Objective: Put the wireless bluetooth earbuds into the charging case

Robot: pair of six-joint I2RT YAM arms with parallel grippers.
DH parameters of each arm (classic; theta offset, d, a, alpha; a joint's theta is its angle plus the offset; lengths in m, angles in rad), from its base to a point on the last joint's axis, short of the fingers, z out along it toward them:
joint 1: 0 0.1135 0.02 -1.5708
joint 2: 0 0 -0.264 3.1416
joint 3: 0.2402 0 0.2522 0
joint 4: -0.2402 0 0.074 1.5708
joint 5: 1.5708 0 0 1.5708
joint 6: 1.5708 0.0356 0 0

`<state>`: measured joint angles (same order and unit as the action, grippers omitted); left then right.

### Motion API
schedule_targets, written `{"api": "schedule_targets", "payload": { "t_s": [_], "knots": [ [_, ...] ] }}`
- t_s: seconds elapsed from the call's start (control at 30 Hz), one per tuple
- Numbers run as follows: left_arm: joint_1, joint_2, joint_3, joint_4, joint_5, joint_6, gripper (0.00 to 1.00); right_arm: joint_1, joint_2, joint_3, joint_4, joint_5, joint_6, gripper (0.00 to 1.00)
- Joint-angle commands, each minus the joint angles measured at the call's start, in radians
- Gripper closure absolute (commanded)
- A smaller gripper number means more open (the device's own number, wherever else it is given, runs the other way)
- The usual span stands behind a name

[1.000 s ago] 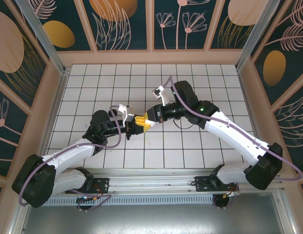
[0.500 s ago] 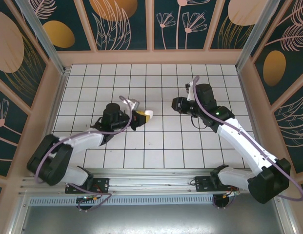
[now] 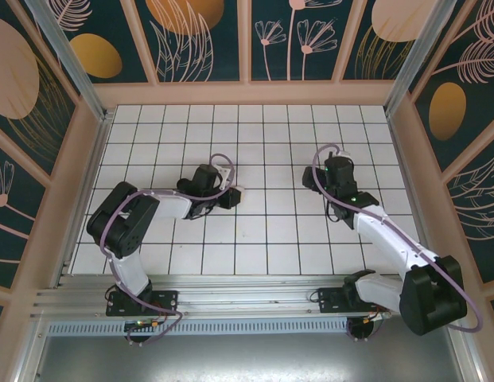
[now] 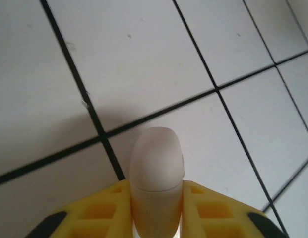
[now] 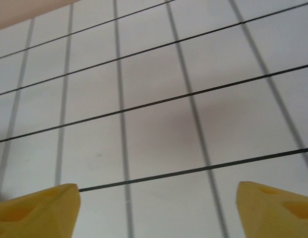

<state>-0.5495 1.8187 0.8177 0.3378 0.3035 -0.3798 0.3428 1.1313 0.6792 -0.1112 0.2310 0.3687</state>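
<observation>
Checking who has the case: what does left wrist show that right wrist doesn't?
Left wrist: the rounded white plastic charging case, clamped between the yellow fingers of the left end effector. Right wrist: the right end effector, yellow fingers wide apart, nothing between them. Both: the white tiled tabletop with black grid lines.

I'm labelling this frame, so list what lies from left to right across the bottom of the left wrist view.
yellow finger → white case → second yellow finger. The case sits between the two fingers, above the tiled floor.
</observation>
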Motion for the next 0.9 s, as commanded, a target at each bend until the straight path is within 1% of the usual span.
{"api": "schedule_targets", "payload": {
  "t_s": [0.0,0.1,0.17,0.23,0.3,0.4,0.47,0.5,0.53,0.6,0.67,0.7,0.77,0.87],
  "knots": [
    [0.003,0.006,0.044,-0.093,-0.083,0.041,0.67,-0.044,-0.049,-0.064,0.133,0.134,-0.033,0.1],
    [0.004,-0.03,0.066,-0.151,-0.142,0.076,0.54,-0.106,-0.061,-0.108,0.17,0.161,-0.045,0.03],
    [0.008,-0.065,0.083,-0.19,-0.187,0.105,0.47,-0.155,-0.058,-0.137,0.203,0.169,-0.066,0.02],
    [0.013,-0.097,0.1,-0.224,-0.216,0.129,0.41,-0.189,-0.058,-0.176,0.285,0.171,-0.107,0.01],
    [0.019,-0.137,0.128,-0.261,-0.252,0.159,0.36,-0.211,-0.061,-0.24,0.405,0.179,-0.151,0.01],
    [0.035,-0.178,0.149,-0.315,-0.326,0.213,0.26,-0.227,-0.062,-0.364,0.659,0.189,-0.247,0.01],
    [0.058,-0.218,0.173,-0.323,-0.383,0.248,0.17,-0.245,-0.043,-0.43,0.805,0.165,-0.307,0.01],
    [0.073,-0.239,0.162,-0.31,-0.407,0.256,0.11,-0.256,-0.027,-0.445,0.845,0.15,-0.322,0.01],
    [0.093,-0.265,0.134,-0.282,-0.435,0.262,0.02,-0.271,-0.005,-0.453,0.878,0.129,-0.334,0.01],
    [0.14,-0.316,0.066,-0.19,-0.477,0.268,0.01,-0.297,0.041,-0.471,0.954,0.094,-0.346,0.01],
    [0.187,-0.357,-0.019,-0.07,-0.54,0.281,0.02,-0.319,0.095,-0.507,1.093,0.062,-0.351,0.01],
    [0.203,-0.37,-0.057,-0.018,-0.571,0.292,0.01,-0.319,0.106,-0.498,1.082,0.065,-0.348,0.01],
    [0.229,-0.394,-0.146,0.124,-0.641,0.32,0.02,-0.322,0.142,-0.495,1.146,0.04,-0.348,0.01],
    [0.258,-0.41,-0.252,0.292,-0.685,0.37,0.01,-0.322,0.197,-0.497,1.249,0.0,-0.334,0.01]
  ]
}}
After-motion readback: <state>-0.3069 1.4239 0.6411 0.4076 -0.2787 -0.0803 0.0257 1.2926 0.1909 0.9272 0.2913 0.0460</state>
